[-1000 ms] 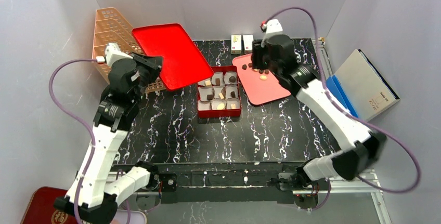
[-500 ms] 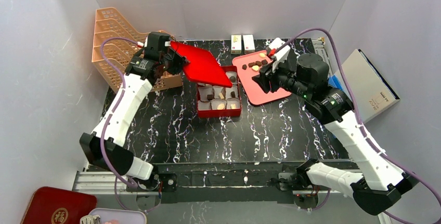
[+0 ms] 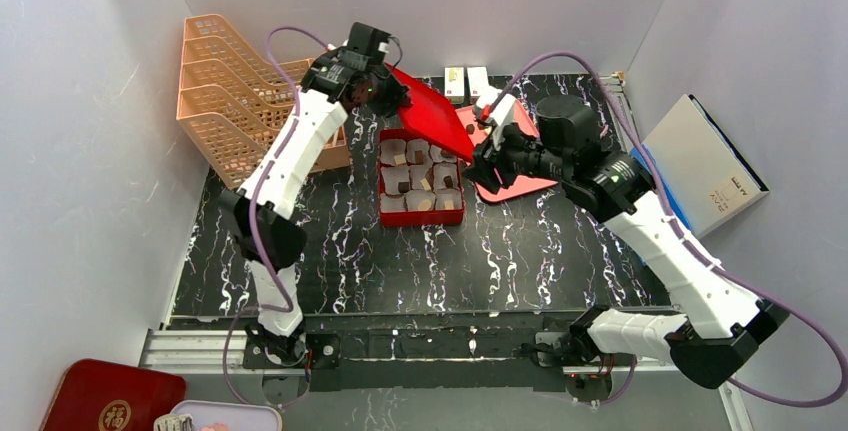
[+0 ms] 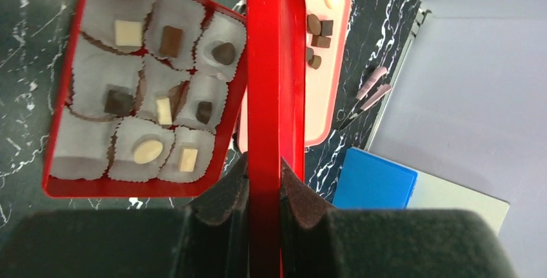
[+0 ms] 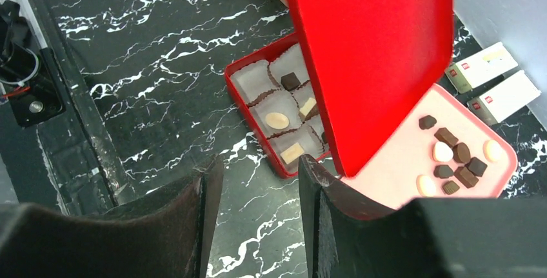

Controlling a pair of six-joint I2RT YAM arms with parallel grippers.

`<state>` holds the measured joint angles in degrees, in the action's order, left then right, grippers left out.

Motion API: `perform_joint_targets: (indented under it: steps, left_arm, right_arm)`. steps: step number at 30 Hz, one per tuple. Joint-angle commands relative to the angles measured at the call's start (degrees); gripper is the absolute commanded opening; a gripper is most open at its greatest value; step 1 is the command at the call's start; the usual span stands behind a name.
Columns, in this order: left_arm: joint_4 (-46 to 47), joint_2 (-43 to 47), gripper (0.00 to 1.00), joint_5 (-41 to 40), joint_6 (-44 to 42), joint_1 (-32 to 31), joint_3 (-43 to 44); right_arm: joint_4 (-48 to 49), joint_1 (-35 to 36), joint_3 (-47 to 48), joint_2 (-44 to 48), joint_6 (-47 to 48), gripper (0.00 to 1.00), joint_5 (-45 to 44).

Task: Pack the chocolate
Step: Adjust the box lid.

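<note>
On the black tabletop (image 3: 400, 261), chocolate (image 4: 148, 151) is seen in a red box (image 4: 129, 188) and on the pink tray (image 4: 319, 110) beside it. A red lid (image 4: 271, 65) is pinched by the left gripper (image 4: 264, 163); the right gripper (image 5: 261, 165) is spread.

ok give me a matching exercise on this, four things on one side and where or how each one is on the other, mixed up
1 red lid
2 red box
3 pink tray
4 right pincer

a open, holding nothing
b paper cups fill it
c loose chocolates lie on it
d held tilted in the left pincer

Pairs: 1-d, 2-b, 3-c, 4-a
</note>
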<state>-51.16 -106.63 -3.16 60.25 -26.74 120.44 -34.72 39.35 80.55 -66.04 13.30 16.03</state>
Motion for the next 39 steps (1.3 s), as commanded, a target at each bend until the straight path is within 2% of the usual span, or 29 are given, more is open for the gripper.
perform_joint_targets:
  steps: [1, 4, 18, 22, 31, 39]
  left_arm:
    - [-8.7, -4.6, 0.00, -2.6, -3.6, -3.3, 11.8]
    - [-10.5, -7.1, 0.00, -4.5, -4.8, -4.5, 14.8]
    - [-10.6, -6.3, 0.00, -17.4, -10.5, -10.6, 11.0]
    - [-8.2, -4.2, 0.00, -19.4, -10.3, -11.6, 7.4]
    - [-7.4, -3.4, 0.00, -21.4, -9.4, -12.2, 6.8]
    - [-1.8, -1.6, 0.00, -17.4, -2.9, -11.4, 5.6]
  right_arm:
    - [0.0, 2.7, 4.5, -2.0, 2.1, 0.55, -1.0]
    - [-0.4, 5.1, 6.7, -4.5, 2.6, 0.55, -3.6]
    - [-10.1, 10.2, 25.0, -20.2, 0.8, 0.56, -17.6]
    - [-8.7, 12.1, 23.9, -21.3, 0.1, 0.55, -19.8]
    - [-5.1, 14.4, 21.0, -21.8, -3.0, 0.51, -23.4]
    - [4.7, 16.6, 12.7, -15.9, -3.8, 0.47, -29.7]
